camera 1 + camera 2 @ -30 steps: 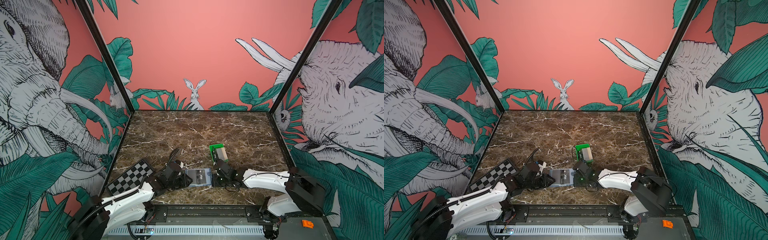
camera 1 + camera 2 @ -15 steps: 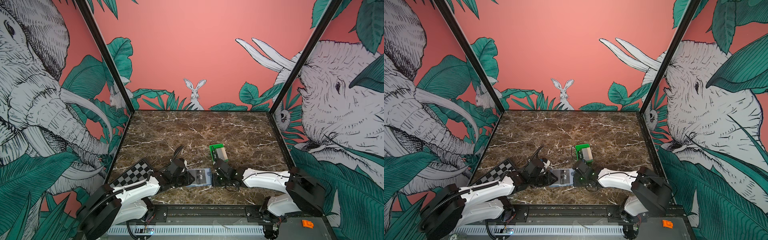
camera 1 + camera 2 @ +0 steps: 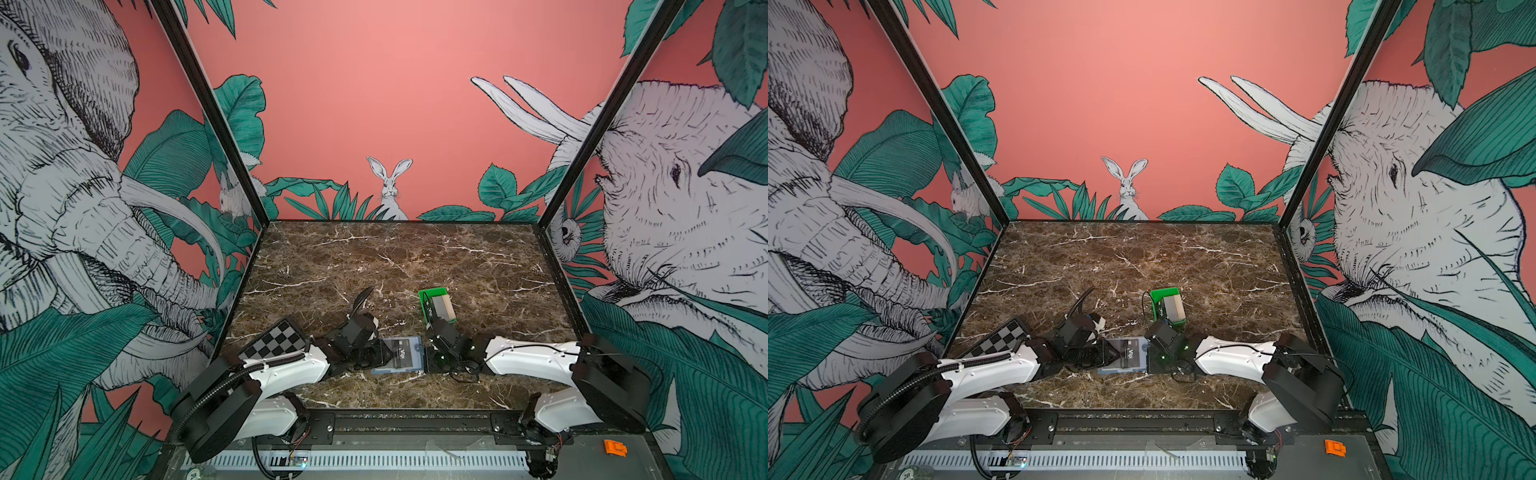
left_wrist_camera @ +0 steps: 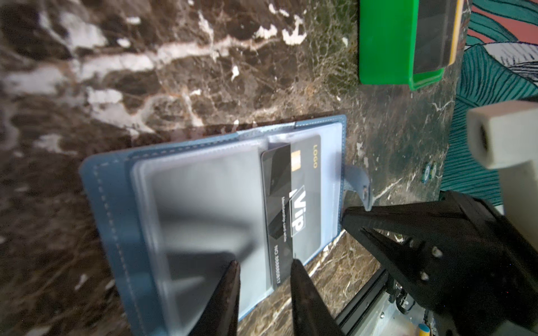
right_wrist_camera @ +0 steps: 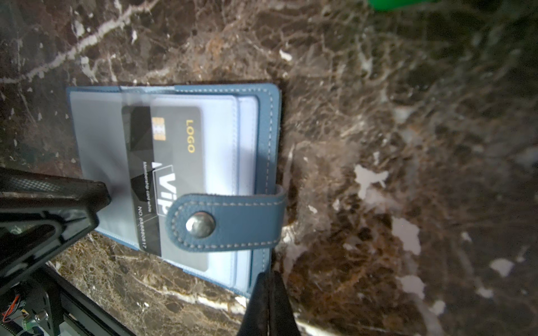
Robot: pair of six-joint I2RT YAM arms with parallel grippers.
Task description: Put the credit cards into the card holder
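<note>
Left gripper point(image 4: 265, 263): jaws stood slightly apart over the card holder point(image 4: 113, 209).
Right gripper point(image 5: 269, 280): jaws were together at its edge.
VIP card point(image 4: 310, 200): lay partway in a pocket.

Robot lab test cell, not a home: boxed-in booth with printed jungle-mural walls point(image 3: 395, 104), marble-look tabletop point(image 3: 415, 257), calibration checkerboard point(image 3: 276, 343) at one edge, black metal frame rail point(image 3: 415, 420) along the front
</note>
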